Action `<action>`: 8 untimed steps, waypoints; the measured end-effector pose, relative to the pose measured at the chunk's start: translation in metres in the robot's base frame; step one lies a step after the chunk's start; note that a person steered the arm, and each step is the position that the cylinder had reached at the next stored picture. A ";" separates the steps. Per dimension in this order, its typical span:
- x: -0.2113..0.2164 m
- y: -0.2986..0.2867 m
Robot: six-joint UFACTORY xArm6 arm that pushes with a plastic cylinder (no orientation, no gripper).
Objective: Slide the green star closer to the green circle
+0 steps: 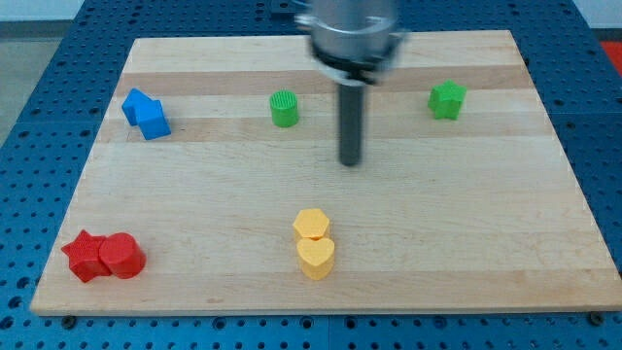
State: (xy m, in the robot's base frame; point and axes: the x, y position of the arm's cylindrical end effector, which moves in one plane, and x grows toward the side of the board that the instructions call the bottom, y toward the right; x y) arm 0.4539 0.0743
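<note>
The green star (447,99) lies near the view's top right of the wooden board (486,243). The green circle (284,108) stands at the top centre-left. My tip (350,161) is on the board between them, to the right of and a little below the green circle, and well to the left of and below the green star. It touches neither block.
Two blue blocks (146,113) touch each other at the upper left. A red star (85,257) and a red circle (121,257) sit side by side at the lower left. A yellow hexagon (311,224) and a yellow heart (316,258) touch at the bottom centre.
</note>
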 end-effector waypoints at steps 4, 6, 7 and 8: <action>-0.099 0.230; -0.133 0.173; -0.132 0.150; -0.123 0.138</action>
State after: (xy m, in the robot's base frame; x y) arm 0.3305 0.2126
